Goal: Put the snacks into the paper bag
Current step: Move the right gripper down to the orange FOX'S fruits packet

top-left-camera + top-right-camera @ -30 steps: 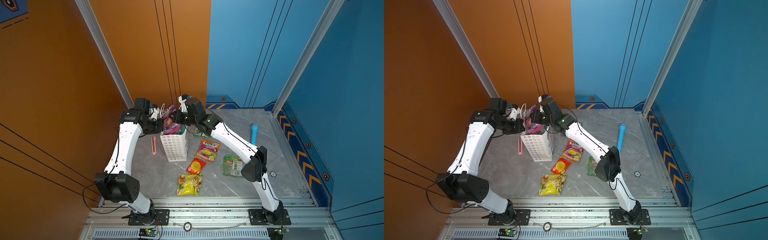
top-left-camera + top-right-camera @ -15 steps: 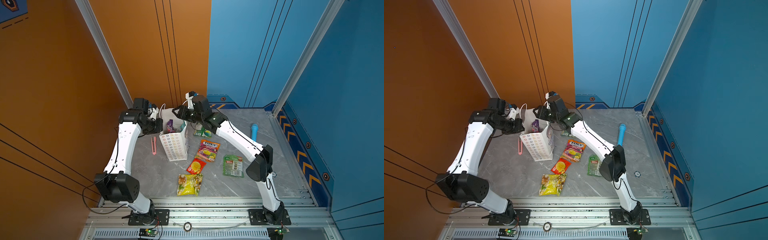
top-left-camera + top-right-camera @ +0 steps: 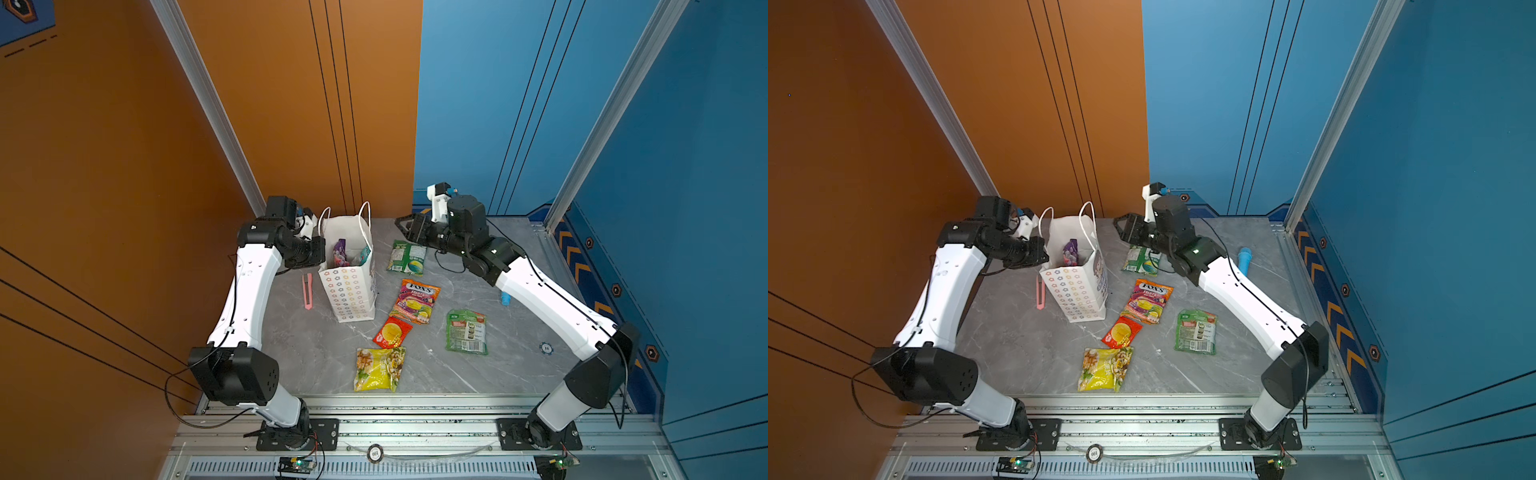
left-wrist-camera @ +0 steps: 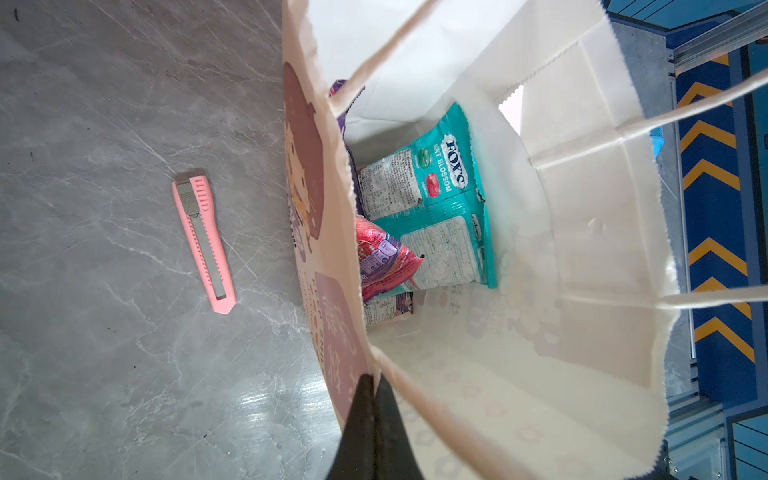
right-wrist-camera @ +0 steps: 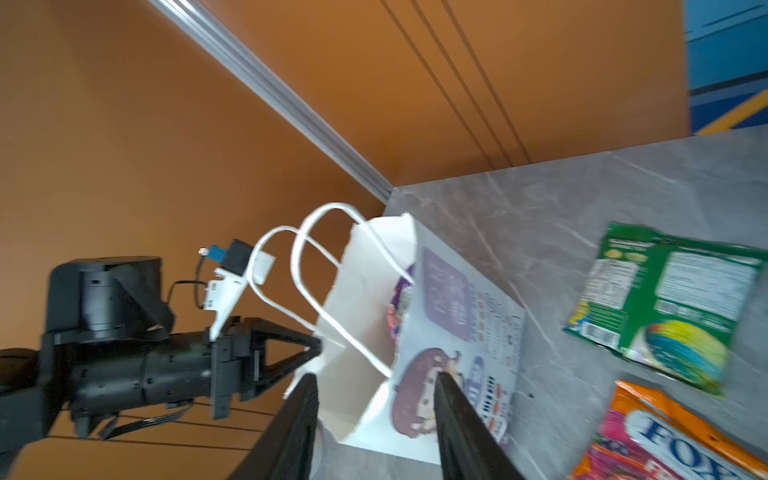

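The white paper bag [image 3: 349,291] [image 3: 1075,295] stands upright at the back left of the table. My left gripper [image 4: 373,380] [image 3: 319,254] is shut on its rim and holds the mouth open. Inside lie a teal FOX'S packet [image 4: 440,208] and a purple-pink packet [image 4: 382,262]. My right gripper [image 3: 405,226] [image 5: 374,376] hangs open and empty to the right of the bag, above a green packet [image 3: 407,257]. On the table lie an orange FOX'S packet [image 3: 415,301], a small red packet [image 3: 392,332], a yellow packet [image 3: 379,369] and another green packet [image 3: 466,331].
A pink utility knife [image 3: 307,291] [image 4: 203,243] lies left of the bag, under my left arm. A light blue cylinder [image 3: 1244,259] lies at the back right, partly behind my right arm. Orange and blue walls close the back and sides.
My right gripper held a purple packet over the bag's mouth, opened, and the packet dropped in. The gripper then pulled back to the right, empty. The left gripper kept its hold.
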